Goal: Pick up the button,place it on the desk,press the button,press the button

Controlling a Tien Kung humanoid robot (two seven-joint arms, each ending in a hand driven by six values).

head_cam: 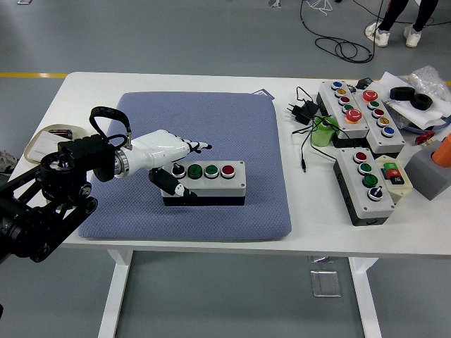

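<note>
A grey button box (pixel 206 182) with a black, two green and a red button lies on the blue pad (pixel 204 134). My left hand (pixel 182 158), white with black fingertips, hovers over the box's left end. Its fingers (pixel 200 147) are stretched out and lifted just above the box, with the thumb hanging down in front of the box's left side. The hand holds nothing. My right arm is out of the picture.
Two long button boxes (pixel 356 105) and another grey box (pixel 366 183) sit at the right with a charger and cables (pixel 303 113). A white dish (pixel 44 144) stands at the left edge. An orange-topped grey block (pixel 433 165) is at far right.
</note>
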